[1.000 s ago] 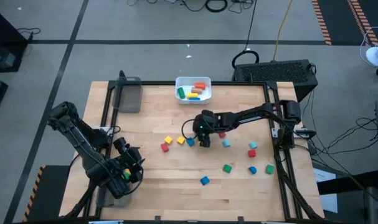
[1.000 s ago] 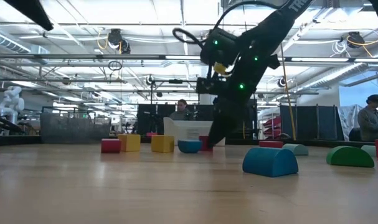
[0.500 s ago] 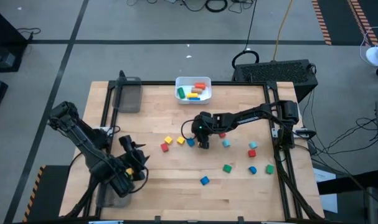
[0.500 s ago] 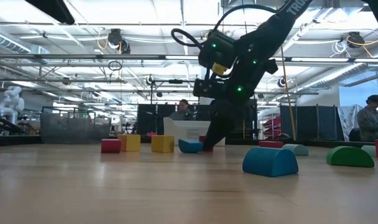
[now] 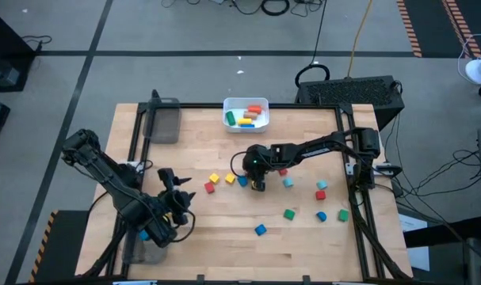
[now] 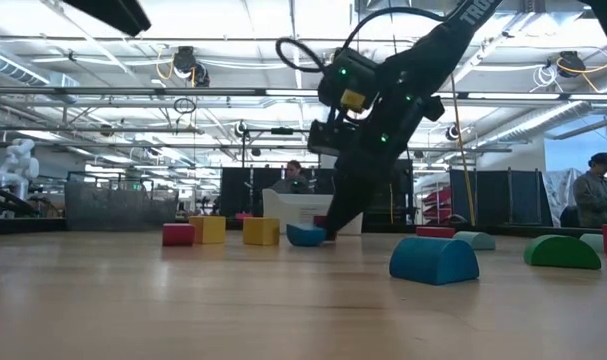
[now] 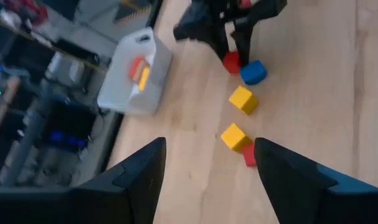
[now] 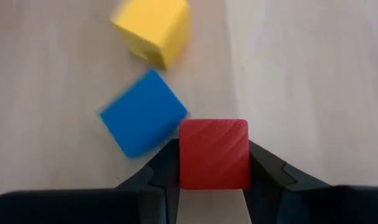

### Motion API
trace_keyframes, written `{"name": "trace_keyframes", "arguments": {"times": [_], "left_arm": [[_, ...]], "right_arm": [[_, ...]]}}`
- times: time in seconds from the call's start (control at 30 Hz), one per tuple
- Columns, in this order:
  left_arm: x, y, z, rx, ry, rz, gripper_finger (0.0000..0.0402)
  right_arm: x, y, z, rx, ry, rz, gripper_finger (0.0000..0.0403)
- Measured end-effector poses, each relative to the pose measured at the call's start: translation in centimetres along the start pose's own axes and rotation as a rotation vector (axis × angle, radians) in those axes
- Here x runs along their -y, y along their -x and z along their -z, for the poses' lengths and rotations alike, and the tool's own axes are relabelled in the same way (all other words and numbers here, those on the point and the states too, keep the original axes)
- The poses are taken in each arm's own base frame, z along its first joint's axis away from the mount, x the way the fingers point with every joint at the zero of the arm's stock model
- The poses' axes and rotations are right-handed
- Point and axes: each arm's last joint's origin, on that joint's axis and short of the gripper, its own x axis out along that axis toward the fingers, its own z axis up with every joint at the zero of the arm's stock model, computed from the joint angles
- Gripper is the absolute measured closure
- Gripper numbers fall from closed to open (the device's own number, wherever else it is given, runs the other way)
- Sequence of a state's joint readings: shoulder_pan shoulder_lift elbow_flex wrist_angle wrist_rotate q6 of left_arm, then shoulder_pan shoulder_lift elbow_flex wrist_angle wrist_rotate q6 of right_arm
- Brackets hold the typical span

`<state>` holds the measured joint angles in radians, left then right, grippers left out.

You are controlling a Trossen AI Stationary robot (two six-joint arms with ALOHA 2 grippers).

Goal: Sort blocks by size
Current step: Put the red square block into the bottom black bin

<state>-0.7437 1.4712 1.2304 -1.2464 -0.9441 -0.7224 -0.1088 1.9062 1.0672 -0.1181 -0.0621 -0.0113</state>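
Observation:
Small wooden blocks lie scattered over the table: two yellow cubes [image 5: 230, 179], a blue cube [image 5: 242, 180], and green [image 5: 289, 213], red and blue pieces to the right. My right gripper [image 5: 258, 184] is down at the table's middle, shut on a red cube [image 8: 213, 154], right beside the blue cube [image 8: 143, 121] and near a yellow one [image 8: 152, 28]. My left gripper [image 5: 177, 199] hangs open and empty over the near left of the table; its spread fingers [image 7: 139, 180] frame the cluster of cubes ahead. My right gripper pinches the red cube by two opposite side faces [image 8: 184, 155] between its two fingers. The fingers come from above, pointing down. The cube sits square in the hold, one corner touching the blue cube; whether it is clear of the table I cannot tell.
A white bin [image 5: 246, 113] with several blocks stands at the far edge, a clear grey tray [image 5: 164, 123] at the far left, another tray [image 5: 145, 247] at the near left corner. A blue half-round block [image 6: 433, 262] and a green one [image 6: 563, 252] lie near the low camera.
My left gripper has swung from above the near-left tray toward the table's right and far side, out over the table. My right gripper has edged slightly toward the table's left; the blue cube beside it now sits tipped.

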Motion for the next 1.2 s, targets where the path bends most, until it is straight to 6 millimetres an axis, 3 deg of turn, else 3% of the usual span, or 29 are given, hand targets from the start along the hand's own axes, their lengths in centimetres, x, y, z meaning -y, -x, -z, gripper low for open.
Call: {"name": "trace_keyframes", "arguments": {"times": [0.53,0.83,1.2], "left_arm": [[0.5,-0.4,-1.6,0.109,-0.241,-0.008,0.0155],[0.0,-2.5,-3.8,0.126,-0.284,0.076,0.0155],[-1.7,-5.5,-5.6,0.130,-0.318,0.242,0.0155]], "right_arm": [[-1.9,2.2,-4.4,0.437,0.072,-0.368,0.0289],[-3.8,2.8,-5.4,0.552,0.143,-0.464,0.0287],[-4.2,4.0,-7.4,0.615,0.174,-0.539,0.0287]]}}
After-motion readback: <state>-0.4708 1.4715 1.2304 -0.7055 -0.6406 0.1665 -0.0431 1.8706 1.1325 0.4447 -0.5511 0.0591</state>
